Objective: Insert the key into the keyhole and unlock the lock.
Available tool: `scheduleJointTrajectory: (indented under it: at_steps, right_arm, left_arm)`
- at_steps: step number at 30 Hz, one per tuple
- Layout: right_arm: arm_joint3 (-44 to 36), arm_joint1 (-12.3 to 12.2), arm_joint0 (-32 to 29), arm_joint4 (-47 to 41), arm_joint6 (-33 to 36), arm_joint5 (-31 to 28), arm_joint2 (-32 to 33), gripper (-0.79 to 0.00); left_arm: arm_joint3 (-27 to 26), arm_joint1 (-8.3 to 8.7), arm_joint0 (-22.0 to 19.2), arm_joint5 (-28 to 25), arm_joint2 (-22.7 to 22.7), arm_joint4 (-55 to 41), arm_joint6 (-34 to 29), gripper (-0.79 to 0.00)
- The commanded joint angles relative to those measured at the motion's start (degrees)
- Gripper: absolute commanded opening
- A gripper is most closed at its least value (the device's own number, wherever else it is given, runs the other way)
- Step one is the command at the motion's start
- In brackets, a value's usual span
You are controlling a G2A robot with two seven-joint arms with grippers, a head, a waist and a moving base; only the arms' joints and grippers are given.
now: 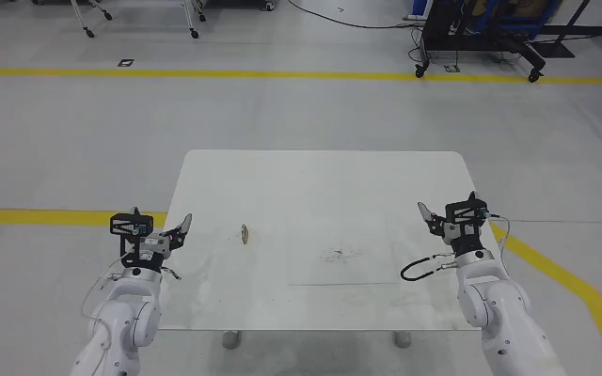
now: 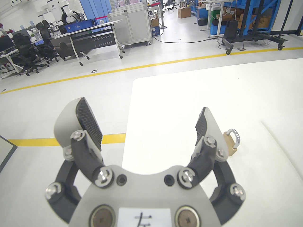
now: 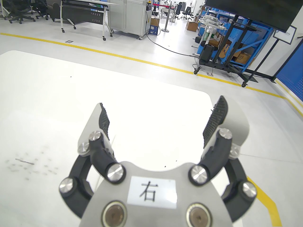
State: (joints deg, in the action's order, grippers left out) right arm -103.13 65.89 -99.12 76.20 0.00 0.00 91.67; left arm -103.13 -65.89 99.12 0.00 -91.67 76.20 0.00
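Top view gives you the small brass padlock (image 1: 245,234) on the left half of the white table (image 1: 329,188), well apart from the right arm and nearer the left one. In the left wrist view the left end effector (image 2: 144,112) hovers at the table's edge with its fingers spread wide and nothing between them, and the padlock sits just beyond one finger. The right end effector (image 3: 162,105) is likewise spread apart and empty over the table's far side. You should note that no key is plainly visible: a thin grey streak (image 3: 24,161) lies among the scuff marks (image 3: 28,166) near the table's middle, but you cannot tell whether that is it. The main risk, as I judge it, is the padlock skidding or tipping on the smooth table if a finger nudges it before it is pinned. A flat key would also be hard to pinch off the surface. With the padlock loose, any push at the keyhole would shove it away unless the other arm holds it.
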Motion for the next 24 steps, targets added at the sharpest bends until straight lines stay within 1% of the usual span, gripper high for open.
scheduleJointTrajectory:
  at_steps: [1,16,17,18,19,21,24]
  right_arm:
    - [0.0,0.0,0.0,0.0,0.0,0.0,0.0,0.000]
    - [0.0,0.0,0.0,0.0,0.0,0.0,0.0,0.000]
    - [0.4,-0.1,0.1,1.4,0.4,0.2,-0.1,0.000]
    - [1.1,-0.2,0.9,7.6,2.2,1.6,-1.1,0.000]
    - [1.4,0.0,2.1,9.6,3.4,2.0,-3.5,0.000]
    - [3.6,0.5,5.0,6.5,4.5,-2.8,-8.3,0.000]
    - [8.3,1.2,9.2,6.1,5.2,-6.9,-13.9,0.000]
  left_arm:
    - [0.0,0.00,0.0,0.0,0.0,0.0,0.0,-0.001]
    - [0.0,0.00,0.0,0.0,0.0,0.0,0.0,0.000]
    - [0.0,0.00,0.0,0.0,0.0,0.0,0.0,0.000]
    - [0.0,0.00,0.0,0.0,0.0,0.0,0.0,0.000]
    - [0.0,0.00,0.0,0.0,0.0,0.0,0.0,0.000]
    - [0.0,0.00,0.0,0.0,0.0,0.0,0.0,0.000]
    - [0.0,0.00,0.0,0.0,0.0,0.0,0.0,0.000]
